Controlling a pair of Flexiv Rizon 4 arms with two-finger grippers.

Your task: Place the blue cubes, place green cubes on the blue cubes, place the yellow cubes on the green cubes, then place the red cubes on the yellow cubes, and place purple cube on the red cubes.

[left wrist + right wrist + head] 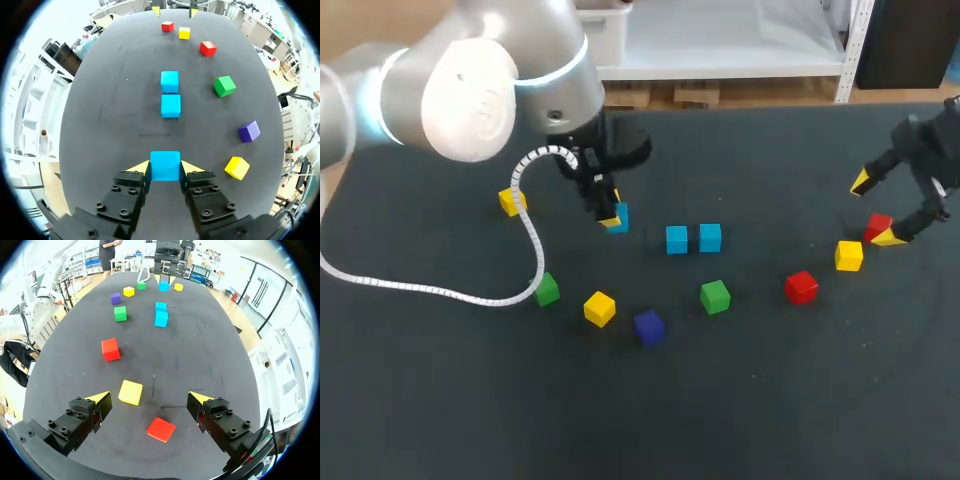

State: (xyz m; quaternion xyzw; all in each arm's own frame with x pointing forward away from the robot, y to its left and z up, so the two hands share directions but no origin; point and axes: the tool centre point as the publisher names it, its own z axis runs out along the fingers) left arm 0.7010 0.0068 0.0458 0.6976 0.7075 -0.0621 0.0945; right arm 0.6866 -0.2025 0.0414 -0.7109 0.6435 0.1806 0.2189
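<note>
One blue cube (618,217) is sitting left of centre in the head view, and the left gripper (611,208) is clenching it, both yellow tips pressing against its sides. Two more blue cubes (677,240) are lying side by side just to its right. At the right edge, the right gripper (875,210) is hanging spread wide. A red cube (877,226) is lying between its fingers, apart from both, and a yellow cube (849,256) is resting nearby.
</note>
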